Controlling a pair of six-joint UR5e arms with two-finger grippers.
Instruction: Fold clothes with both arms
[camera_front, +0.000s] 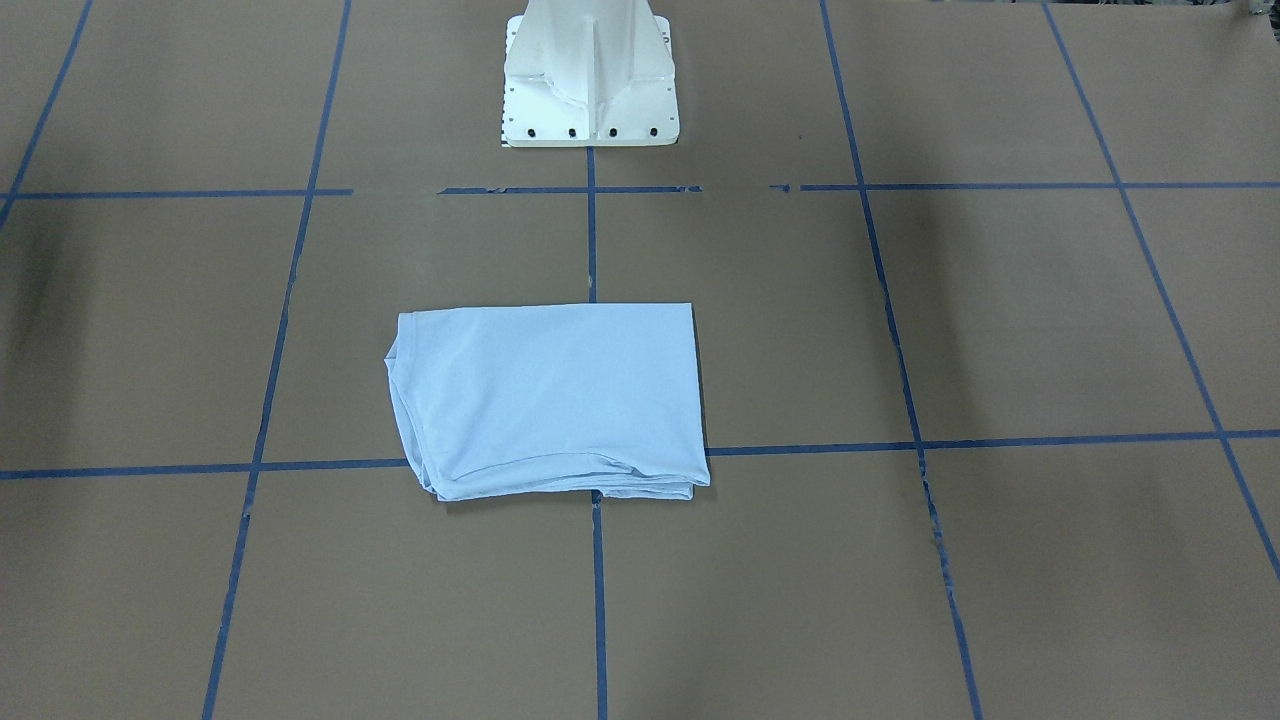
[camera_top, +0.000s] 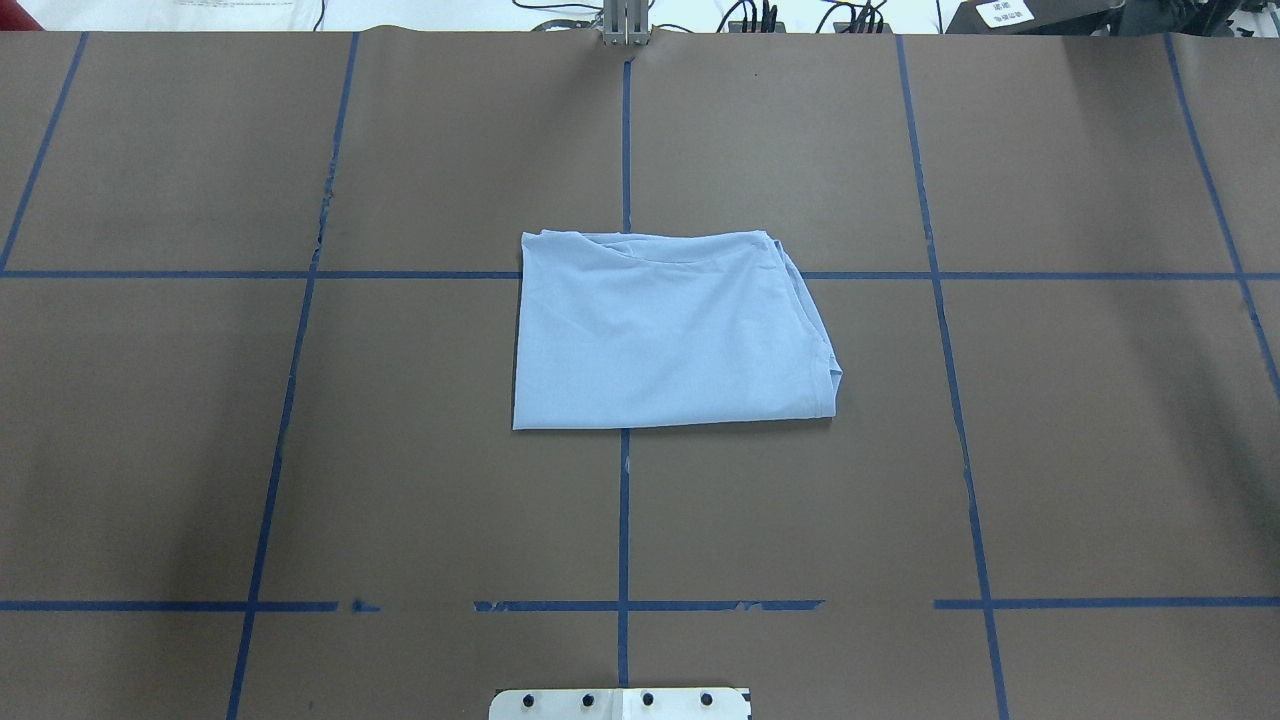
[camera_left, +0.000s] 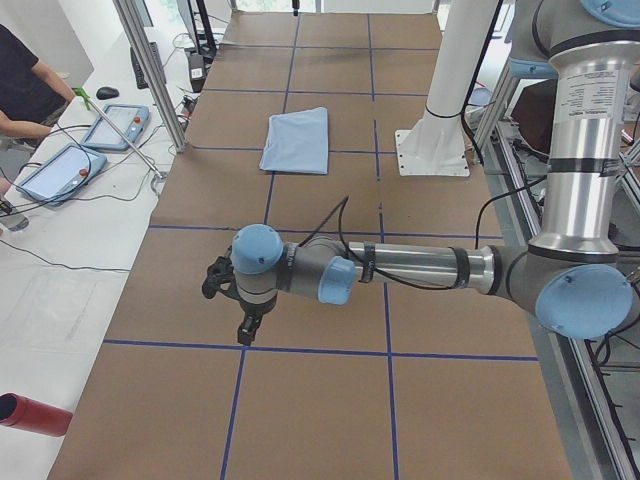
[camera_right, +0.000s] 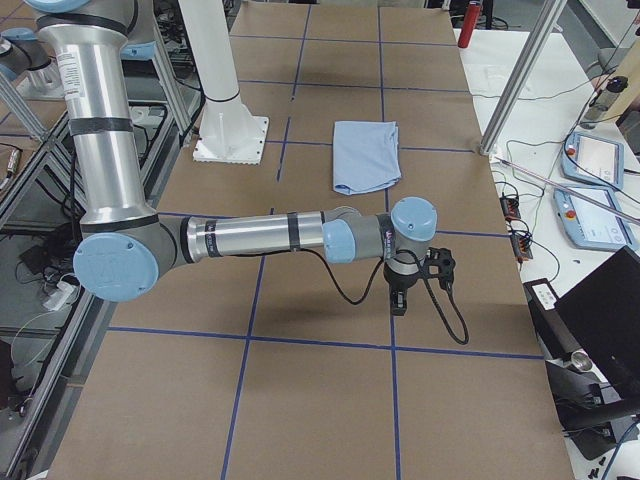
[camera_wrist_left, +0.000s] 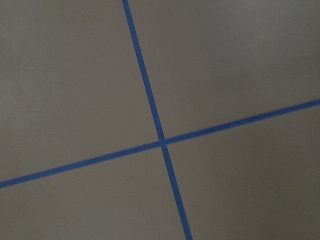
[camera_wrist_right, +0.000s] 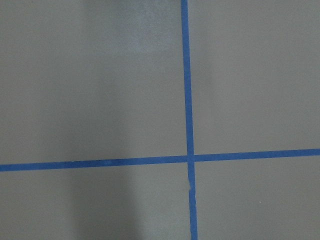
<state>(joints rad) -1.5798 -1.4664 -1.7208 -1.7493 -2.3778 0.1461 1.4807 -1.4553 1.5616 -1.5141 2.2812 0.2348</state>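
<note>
Left claw and right claw hang well apart from the folded T-shirt; their opening cannot be told.

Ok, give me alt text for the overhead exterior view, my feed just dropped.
A pale blue T-shirt, folded into a rough rectangle, lies flat at the centre of a brown table gridded with blue tape. Its layered edges show along the view's right side, and a white base plate peeks in at the bottom edge.
</note>
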